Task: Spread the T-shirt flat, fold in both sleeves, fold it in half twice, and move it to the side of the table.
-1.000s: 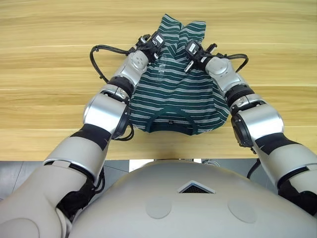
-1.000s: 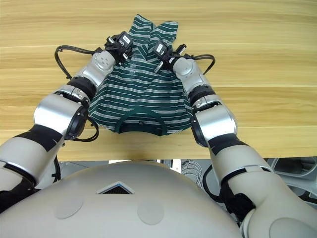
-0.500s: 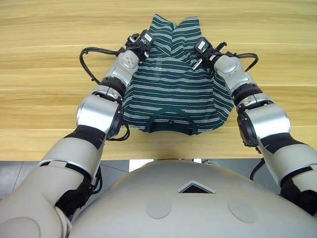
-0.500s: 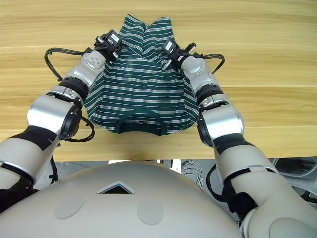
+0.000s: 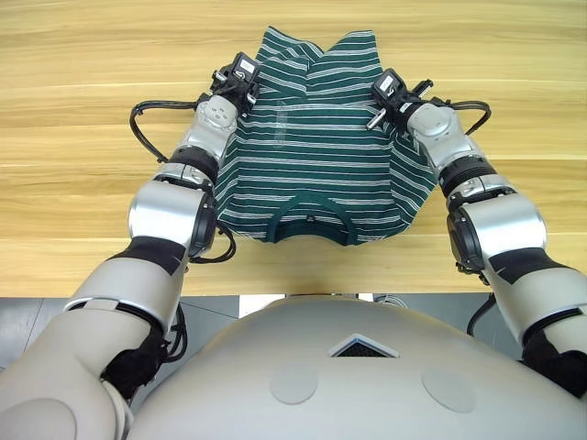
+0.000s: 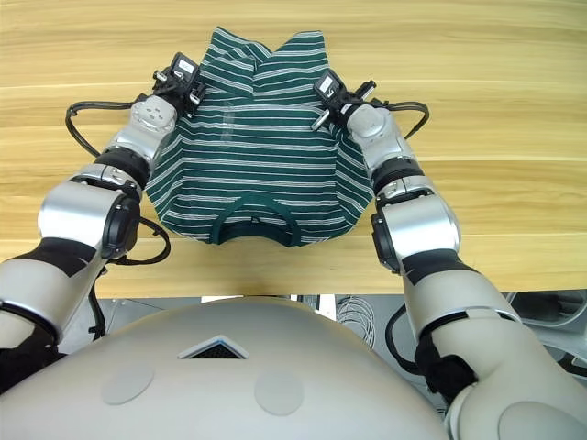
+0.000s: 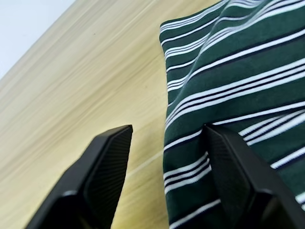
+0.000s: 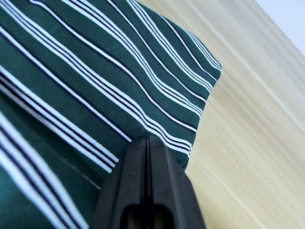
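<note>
a dark green t-shirt with thin white stripes lies on a light wooden worktop, front side up, its collar at the near edge and its hem at the far end, which bunches into two humps. the left side lies fairly flat, while the right side is creased and tucked in under the arm. inside the collar sits a small neck label, too small to read, and a faint pale print on the chest cannot be made out either. each gripper carries a white sticker with dark marks, one on the left and one on the right, both illegible. the left gripper is at the shirt's far left edge with its fingers spread apart, one over bare wood and one over the cloth, the edge running between them. the right gripper is at the far right part of the shirt, fingers pressed together with their tips resting on the fabric. black cable loops out from each wrist over the wood. the worktop's grain runs left to right in long planks; below its near edge is grey floor, and a pale surface lies beyond its far edge.
</note>
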Controlling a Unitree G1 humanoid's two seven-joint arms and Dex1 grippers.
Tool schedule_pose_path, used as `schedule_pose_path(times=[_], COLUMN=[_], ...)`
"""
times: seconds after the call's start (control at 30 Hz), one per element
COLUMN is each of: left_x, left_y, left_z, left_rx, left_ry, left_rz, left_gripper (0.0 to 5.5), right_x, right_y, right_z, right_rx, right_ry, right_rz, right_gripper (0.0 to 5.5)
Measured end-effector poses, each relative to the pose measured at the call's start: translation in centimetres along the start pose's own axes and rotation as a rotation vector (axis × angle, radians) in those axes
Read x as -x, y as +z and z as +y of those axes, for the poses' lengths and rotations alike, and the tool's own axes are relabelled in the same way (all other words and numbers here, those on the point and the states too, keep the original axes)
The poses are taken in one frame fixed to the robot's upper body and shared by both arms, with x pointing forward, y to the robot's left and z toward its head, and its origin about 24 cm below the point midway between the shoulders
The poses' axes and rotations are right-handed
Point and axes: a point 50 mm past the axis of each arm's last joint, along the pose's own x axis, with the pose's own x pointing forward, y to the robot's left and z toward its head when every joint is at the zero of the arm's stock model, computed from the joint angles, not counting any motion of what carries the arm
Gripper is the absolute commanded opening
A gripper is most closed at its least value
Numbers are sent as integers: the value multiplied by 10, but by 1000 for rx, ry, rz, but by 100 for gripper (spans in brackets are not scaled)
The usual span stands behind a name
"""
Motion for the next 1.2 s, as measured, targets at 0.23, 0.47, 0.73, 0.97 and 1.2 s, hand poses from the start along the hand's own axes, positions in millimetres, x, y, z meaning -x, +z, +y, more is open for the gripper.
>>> schedule_pose_path(times=[0.23, 0.47, 0.73, 0.97, 1.2], left_x=[4, 7, 13, 8, 2], left_y=[-14, -18, -29, 13, 53], left_z=[2, -16, -11, 31, 44], left_rx=[148, 254, 273, 248, 249], left_ry=[59, 127, 191, 215, 143], left_rz=[-2, -44, -54, -208, -271], left_gripper=[267, 267, 267, 267, 267], right_x=[4, 5, 5, 7, -2], right_y=[-9, -9, -9, 35, 65], right_z=[12, 17, 21, -18, -34], right_rx=[-24, -22, -5, -13, -25], right_ry=[11, 17, -17, -202, -197], right_rz=[-41, -60, -65, -263, -276], right_gripper=[3, 3, 3, 3, 3])
